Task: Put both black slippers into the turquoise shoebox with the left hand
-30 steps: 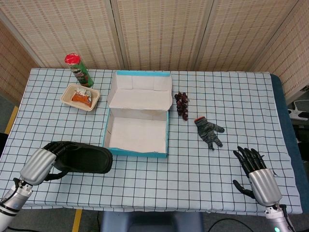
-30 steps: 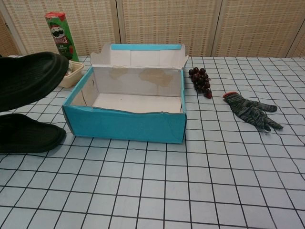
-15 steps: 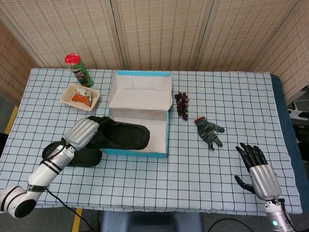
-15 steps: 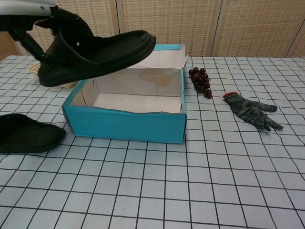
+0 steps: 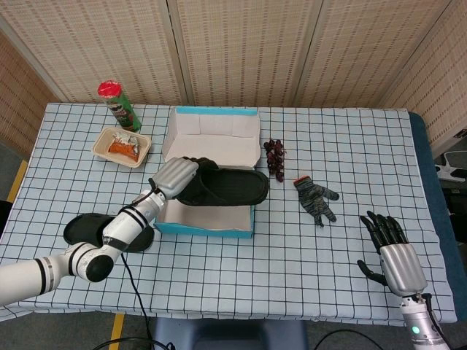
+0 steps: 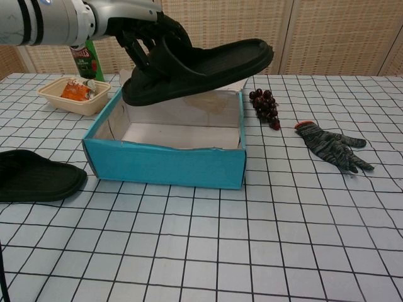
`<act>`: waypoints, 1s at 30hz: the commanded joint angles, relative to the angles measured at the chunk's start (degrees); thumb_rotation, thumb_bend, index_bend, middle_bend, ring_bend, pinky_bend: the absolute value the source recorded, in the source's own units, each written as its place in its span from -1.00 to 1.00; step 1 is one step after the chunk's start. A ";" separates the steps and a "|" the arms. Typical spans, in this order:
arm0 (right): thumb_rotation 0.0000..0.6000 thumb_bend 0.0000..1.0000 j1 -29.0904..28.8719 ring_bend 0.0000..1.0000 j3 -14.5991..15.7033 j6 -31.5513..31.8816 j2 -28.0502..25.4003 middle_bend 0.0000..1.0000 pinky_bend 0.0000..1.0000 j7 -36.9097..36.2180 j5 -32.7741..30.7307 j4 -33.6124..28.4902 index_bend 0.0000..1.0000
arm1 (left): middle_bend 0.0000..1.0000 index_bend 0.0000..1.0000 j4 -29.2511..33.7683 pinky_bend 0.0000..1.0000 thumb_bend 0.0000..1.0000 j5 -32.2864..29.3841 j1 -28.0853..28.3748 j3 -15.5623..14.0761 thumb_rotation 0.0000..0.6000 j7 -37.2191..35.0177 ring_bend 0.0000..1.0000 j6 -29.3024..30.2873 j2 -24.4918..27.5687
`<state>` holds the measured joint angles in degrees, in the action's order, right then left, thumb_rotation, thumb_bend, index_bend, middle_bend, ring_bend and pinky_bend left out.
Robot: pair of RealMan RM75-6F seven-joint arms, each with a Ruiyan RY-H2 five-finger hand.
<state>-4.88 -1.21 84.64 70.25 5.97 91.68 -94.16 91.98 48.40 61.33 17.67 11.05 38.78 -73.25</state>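
My left hand [image 5: 175,177] [image 6: 135,25] grips one black slipper [image 5: 225,188] [image 6: 200,69] by its strap end and holds it in the air over the open turquoise shoebox [image 5: 206,223] [image 6: 165,163], heel pointing right past the box's right wall. The second black slipper [image 5: 97,230] [image 6: 36,176] lies flat on the table, left of the box. The box's inside shows bare and white under the raised slipper. My right hand [image 5: 392,253] hovers open near the table's front right corner, holding nothing; only the head view shows it.
A green chip can [image 5: 119,104] [image 6: 80,51] and a beige snack tray [image 5: 121,146] [image 6: 70,94] stand at the back left. Dark grapes [image 5: 275,157] [image 6: 265,107] and a grey knit glove [image 5: 315,197] [image 6: 331,146] lie right of the box.
My left hand has carried the slipper further right, from the box's left edge to above its middle. The right hand has drifted slightly away from the front edge.
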 commanded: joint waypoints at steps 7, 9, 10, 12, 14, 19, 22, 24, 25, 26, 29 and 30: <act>1.00 -0.68 -0.32 -1.00 0.28 -0.71 -0.21 -1.00 -1.00 -0.52 -0.12 0.00 -1.00 | 0.30 0.04 -9.79 0.20 0.13 -3.32 3.95 -2.60 1.00 0.68 0.04 -2.12 -6.72; 1.00 -0.68 -0.27 -1.00 0.29 -0.54 -0.31 -1.00 -1.00 -0.70 -0.07 -0.05 -1.00 | 0.32 0.05 -11.40 0.20 0.13 -3.49 4.41 -3.53 1.00 1.89 0.05 -1.61 -7.59; 1.00 -0.68 -0.24 -1.00 0.32 -0.43 -0.35 -1.00 -1.00 -0.75 -0.01 -0.11 -1.00 | 0.33 0.06 -12.49 0.20 0.13 -3.75 4.65 -4.07 1.00 2.75 0.06 -0.99 -8.37; 1.00 -0.68 -0.22 -1.00 0.38 -0.40 -0.40 -1.00 -1.00 -0.79 0.03 -0.13 -1.00 | 0.35 0.07 -13.99 0.22 0.13 -4.42 4.92 -4.64 1.00 3.43 0.08 -0.62 -9.51; 1.00 -0.68 -0.25 -1.00 0.43 -0.42 -0.40 -1.00 -1.00 -0.76 0.08 -0.10 -1.00 | 0.35 0.07 -15.68 0.22 0.13 -5.32 5.26 -5.59 1.00 4.40 0.08 -0.93 -10.53; 1.00 -0.68 -0.22 -1.00 0.67 -0.42 -0.79 -1.00 -1.00 -1.05 0.25 -0.36 -1.00 | 0.35 0.07 -19.14 0.21 0.13 -6.30 5.71 -7.72 1.00 6.08 0.08 -1.97 -12.99; 1.00 -0.68 -0.12 -1.00 0.85 -0.18 -0.99 -1.00 -1.00 -1.16 0.55 -0.52 -1.00 | 0.35 0.07 -20.97 0.21 0.13 -6.08 5.74 -8.36 1.00 6.42 0.08 -2.06 -14.47; 1.00 -0.68 -0.08 -1.00 1.00 -0.11 -1.09 -1.00 -1.00 -1.29 0.77 -0.60 -1.00 | 0.36 0.08 -22.23 0.21 0.13 -5.79 5.82 -8.62 1.00 6.75 0.08 -1.87 -15.38; 1.00 -0.68 -0.07 -1.00 1.06 -0.08 -1.15 -1.00 -1.00 -1.31 0.86 -0.65 -1.00 | 0.36 0.08 -23.11 0.21 0.13 -5.55 5.86 -8.80 1.00 7.06 0.09 -1.63 -15.99; 1.00 -0.68 -0.05 -1.00 1.10 -0.05 -1.19 -1.00 -1.00 -1.34 0.91 -0.69 -1.00 | 0.37 0.10 -23.70 0.21 0.13 -5.37 5.88 -9.00 1.00 7.40 0.09 -1.43 -16.39; 1.00 -0.68 -0.10 -1.00 1.23 -0.24 -1.28 -1.00 -1.00 -1.42 0.97 -0.73 -1.00 | 0.40 0.12 -25.47 0.23 0.13 -4.96 5.95 -9.62 1.00 8.60 0.11 -1.08 -17.55; 1.00 -0.68 -0.14 -1.00 1.26 -0.35 -1.28 -1.00 -1.00 -1.42 0.96 -0.73 -1.00 | 0.40 0.12 -25.98 0.23 0.13 -4.90 5.96 -9.78 1.00 8.92 0.11 -1.07 -17.83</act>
<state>-5.01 0.04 84.31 68.97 4.55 92.64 -94.88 66.44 43.31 67.24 8.18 19.55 37.58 -90.68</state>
